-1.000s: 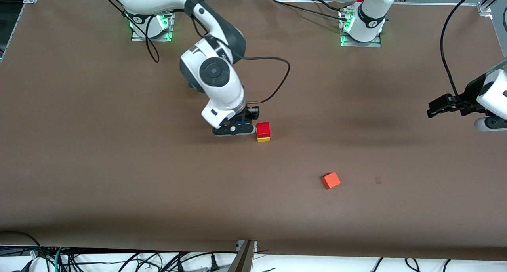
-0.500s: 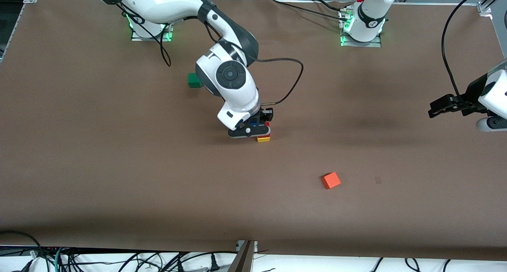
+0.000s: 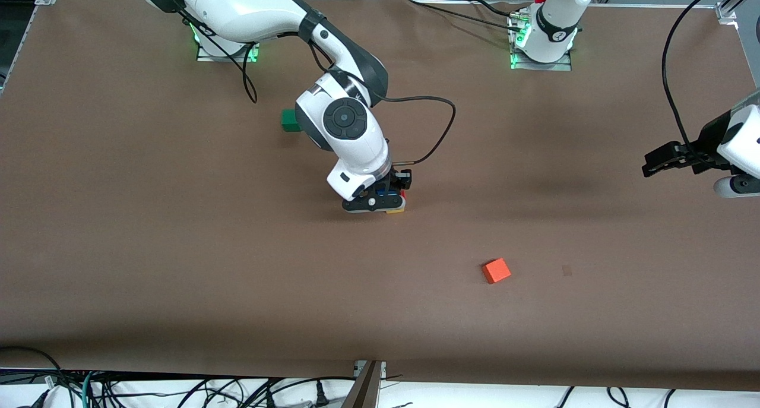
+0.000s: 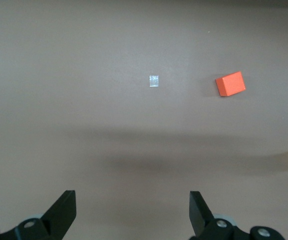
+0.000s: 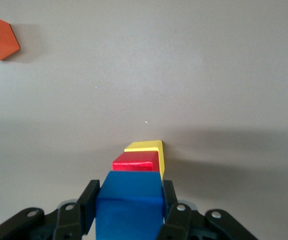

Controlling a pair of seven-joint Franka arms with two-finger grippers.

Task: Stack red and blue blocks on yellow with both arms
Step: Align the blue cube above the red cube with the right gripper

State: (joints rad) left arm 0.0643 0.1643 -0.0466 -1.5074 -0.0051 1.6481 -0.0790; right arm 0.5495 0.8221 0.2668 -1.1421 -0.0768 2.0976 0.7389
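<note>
The right gripper (image 5: 129, 210) holds the blue block (image 5: 129, 202) between its fingers, over the red block (image 5: 134, 163) on the yellow block (image 5: 148, 146) at worktop centre. Square edges, lower, then release. The left gripper (image 4: 133, 212) waits wide apart, orange cube (image 3: 496, 271) at 4 o'clock of the stack.

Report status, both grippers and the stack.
Right gripper shut on blue cube, over red cube on yellow cube. Left gripper open, waiting. Nothing in the way.

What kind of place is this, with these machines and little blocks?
Probably a robotics lab: two white arms bolted to a brown table, loose cables along its edge, and coloured practice cubes such as the orange cube.
</note>
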